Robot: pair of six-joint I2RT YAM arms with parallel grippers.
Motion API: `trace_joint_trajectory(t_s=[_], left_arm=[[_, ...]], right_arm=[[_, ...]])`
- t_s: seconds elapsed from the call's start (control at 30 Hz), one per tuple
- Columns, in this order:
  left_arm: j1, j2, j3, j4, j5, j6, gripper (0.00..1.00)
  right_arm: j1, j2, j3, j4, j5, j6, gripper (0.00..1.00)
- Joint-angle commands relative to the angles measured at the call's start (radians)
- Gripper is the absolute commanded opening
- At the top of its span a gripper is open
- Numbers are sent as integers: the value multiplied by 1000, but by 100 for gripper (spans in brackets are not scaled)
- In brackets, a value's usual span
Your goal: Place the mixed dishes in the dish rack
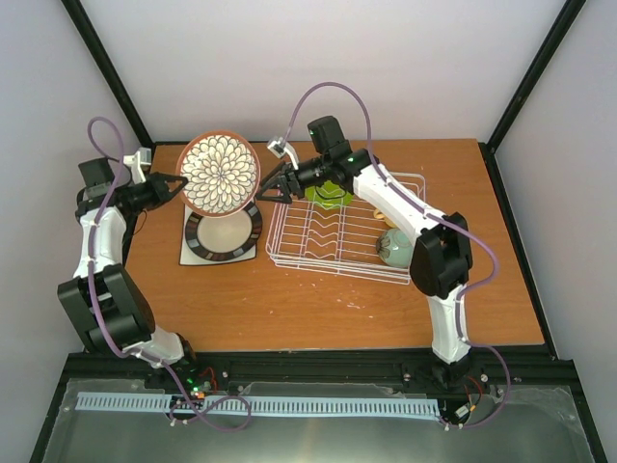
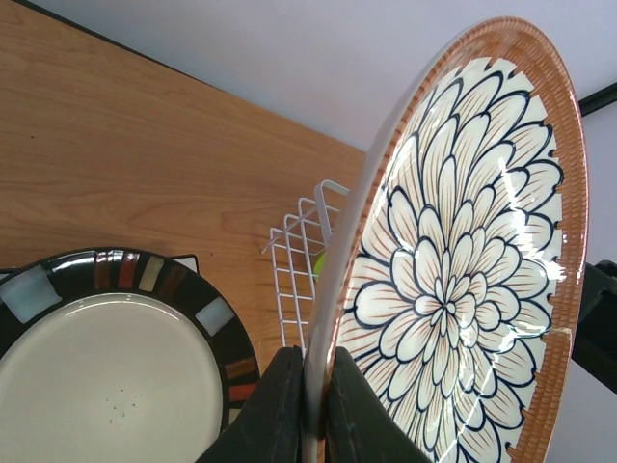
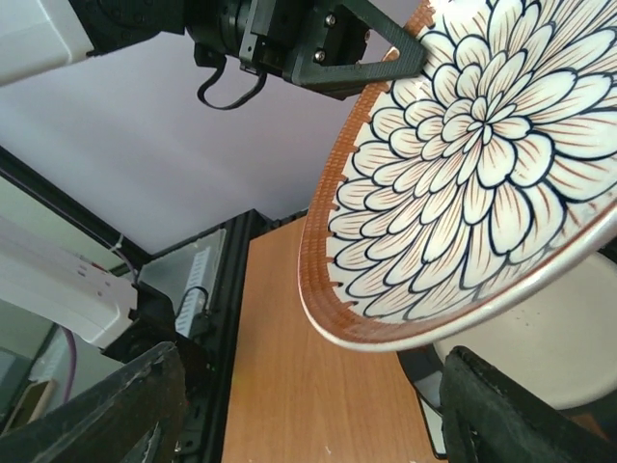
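**A:** So, what worries you most at this point?

**B:** The petal-patterned plate. It hangs in the air, tipped up on edge, over the dark-rimmed cream plate, which sits on the white square plate on the counter. The left jaws are pinched tight on one thin stretch of its rim, and that is its only hold.

**A:** And the right jaws?

**B:** Spread wide, holding nothing. In the right wrist view the plate's rim lies ahead of the gap and a little above it, between the two fingers but touching neither, as far as I can tell.

**A:** A handover, you'd guess?

**B:** I judge so. The risk is timing: if the left lets go before the right has closed squarely on the rim, the plate drops onto the cream plate beneath and both could chip. A glazed rim gripped off-centre could also swing or slip.

**A:** Anything else?

**B:** If one right finger meets the plate's face instead of straddling the rim, it would shove the plate and twist it in the left grip. The dish rack stands just beside, with the lime-green small plate in its far dividers and the pale mint bowl in its near right corner, so a wide swing could strike the wires.
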State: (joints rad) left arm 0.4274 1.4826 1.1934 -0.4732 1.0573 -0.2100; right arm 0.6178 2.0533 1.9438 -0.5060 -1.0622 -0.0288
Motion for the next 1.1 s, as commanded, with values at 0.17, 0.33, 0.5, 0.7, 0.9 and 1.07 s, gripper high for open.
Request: trace_joint_trajectory(t_s=[0.17, 0.33, 0.5, 0.7, 0.9, 1.07], left_arm=[[7, -79, -4, 36, 116, -17, 1], [7, -97, -16, 47, 129, -24, 1], [6, -113, -29, 67, 143, -42, 1], [-11, -126, -46, 76, 142, -50, 0], [-42, -128, -60, 98, 130, -64, 1], [-80, -119, -55, 109, 113, -75, 1]], right_arm=[[11, 88, 93, 192, -74, 263, 69], [28, 140, 171, 189, -59, 286, 67], [45, 183, 230, 226, -40, 330, 56], [61, 223, 279, 306, -39, 414, 48], [71, 248, 308, 353, -48, 454, 27], [75, 249, 308, 390, -50, 473, 6]])
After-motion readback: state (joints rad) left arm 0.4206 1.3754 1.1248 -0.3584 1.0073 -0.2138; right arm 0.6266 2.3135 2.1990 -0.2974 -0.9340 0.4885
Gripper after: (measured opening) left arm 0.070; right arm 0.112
